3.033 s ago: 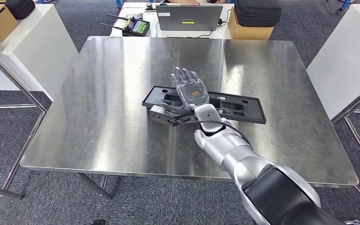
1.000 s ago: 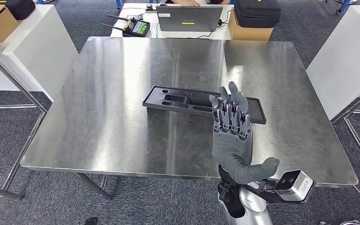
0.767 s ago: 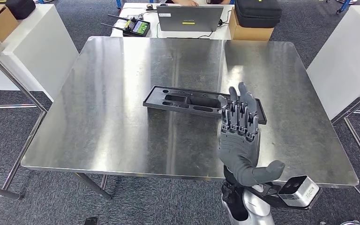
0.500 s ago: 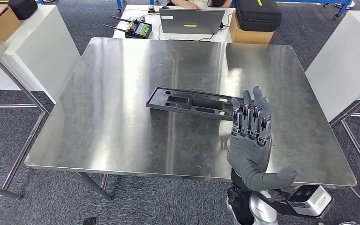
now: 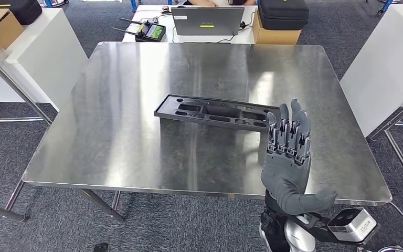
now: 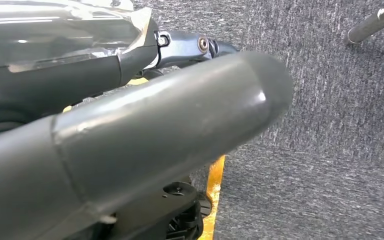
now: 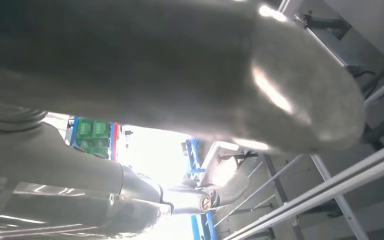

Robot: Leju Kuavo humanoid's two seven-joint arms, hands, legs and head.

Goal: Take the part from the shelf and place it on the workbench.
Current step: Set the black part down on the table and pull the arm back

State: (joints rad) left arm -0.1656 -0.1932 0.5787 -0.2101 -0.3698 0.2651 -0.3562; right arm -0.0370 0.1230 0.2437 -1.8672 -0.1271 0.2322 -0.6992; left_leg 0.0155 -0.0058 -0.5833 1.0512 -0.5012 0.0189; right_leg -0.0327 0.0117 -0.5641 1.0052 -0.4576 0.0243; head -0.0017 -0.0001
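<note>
Since three seconds ago our right hand (image 5: 287, 157) has let go of the part (image 5: 218, 112) and pulled back near, fingers spread and empty (left hand (image 6: 130, 145) unclear). We judge placement done: it lies mid-workbench (image 5: 126, 142).

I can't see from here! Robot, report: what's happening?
Right hand open, raised, holding nothing. Black part flat on workbench, hand clear of it. Nothing in the way.

Black part (image 5: 218, 112) seen on brushed silver workbench (image 5: 120, 136); grey right hand (image 5: 286, 157); grey speckled carpet (image 5: 47, 226); tan cardboard box (image 5: 276, 35).
</note>
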